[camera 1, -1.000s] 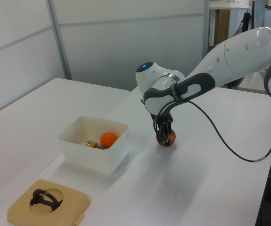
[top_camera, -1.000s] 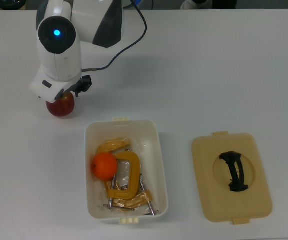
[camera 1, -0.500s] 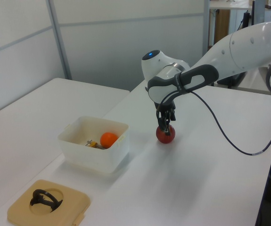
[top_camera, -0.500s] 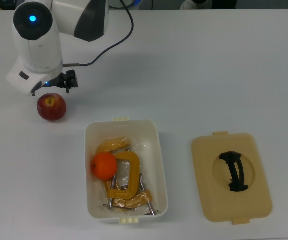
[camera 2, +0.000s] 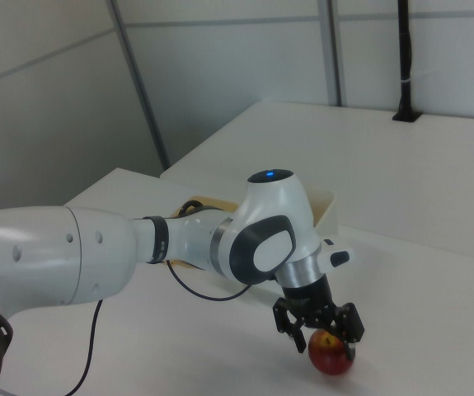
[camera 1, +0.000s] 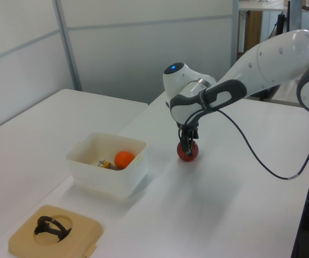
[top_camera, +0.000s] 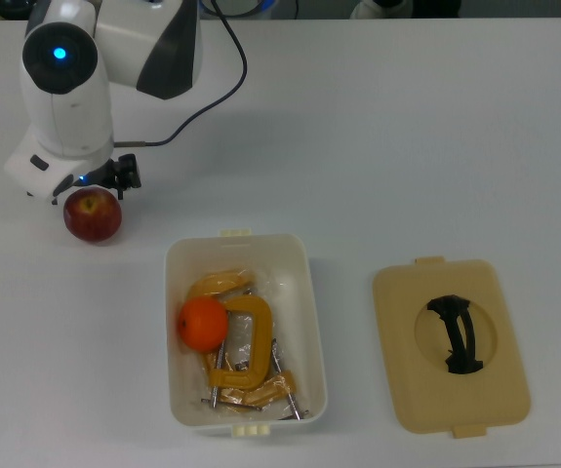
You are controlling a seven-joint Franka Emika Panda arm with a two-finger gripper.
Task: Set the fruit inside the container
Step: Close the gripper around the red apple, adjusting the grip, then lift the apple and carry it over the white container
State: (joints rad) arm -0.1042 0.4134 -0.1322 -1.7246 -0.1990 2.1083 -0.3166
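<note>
Two fruits sit apart: I see the orange (top_camera: 202,325) inside the white tub (top_camera: 309,322), resting against yellow clamps (top_camera: 244,353), while the apple (top_camera: 93,215) lies on the bench (top_camera: 407,146) near the tub's corner, toward the top view's left. My hand (camera 2: 326,333) hangs right over the apple's top, and I think its fingers (camera 2: 348,323) are spread around the apple's crown, though from these angles I cannot tell whether they grip it. Off to the top view's right of the tub lies the tan lid (top_camera: 451,343) with its black handle (top_camera: 456,333).
</note>
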